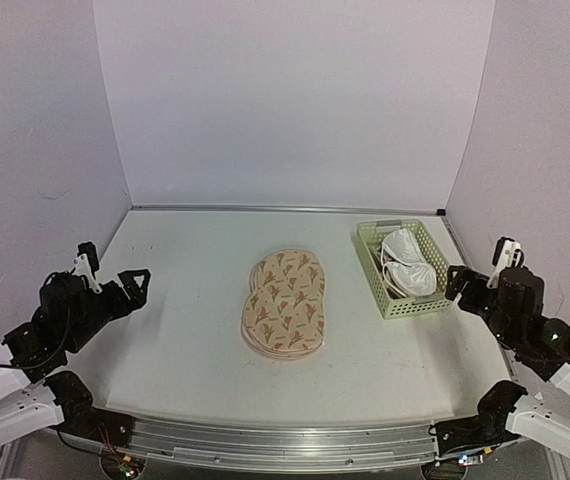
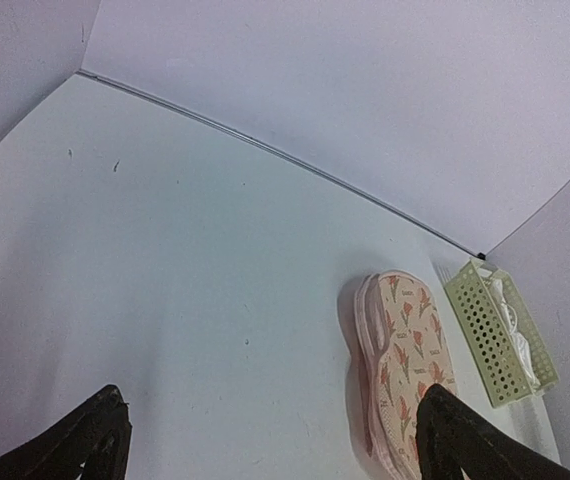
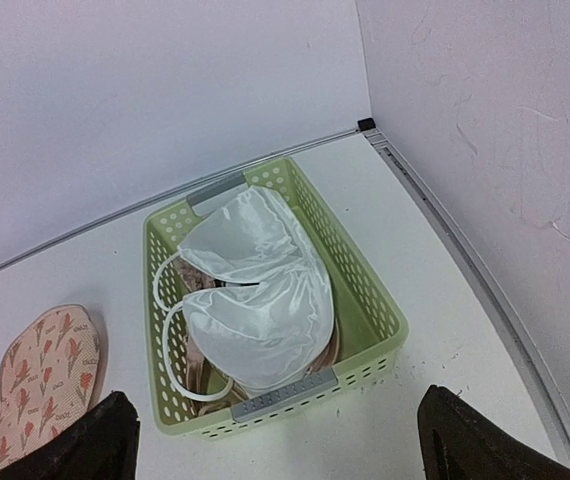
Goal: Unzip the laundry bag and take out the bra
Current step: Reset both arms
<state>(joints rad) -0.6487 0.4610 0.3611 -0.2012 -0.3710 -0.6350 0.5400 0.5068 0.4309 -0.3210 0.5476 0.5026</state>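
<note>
Leaves in orange dot the laundry bag (image 1: 285,302), which lies flat in the middle of the table (image 1: 175,330). From the top we see the left gripper (image 1: 115,268) and the right gripper (image 1: 480,266) at the table's sides, both wide open and holding nothing. Only the right wrist view shows the bra (image 3: 255,300) well. It is white, with thin straps, in the green basket (image 3: 365,285) at the far right. The left wrist view shows the bag's pink edge.

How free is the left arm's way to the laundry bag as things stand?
Probably yes. The left gripper is open and faces the laundry bag across bare table; nothing lies between them. The basket sits on the bag's far side, out of the way.
</note>
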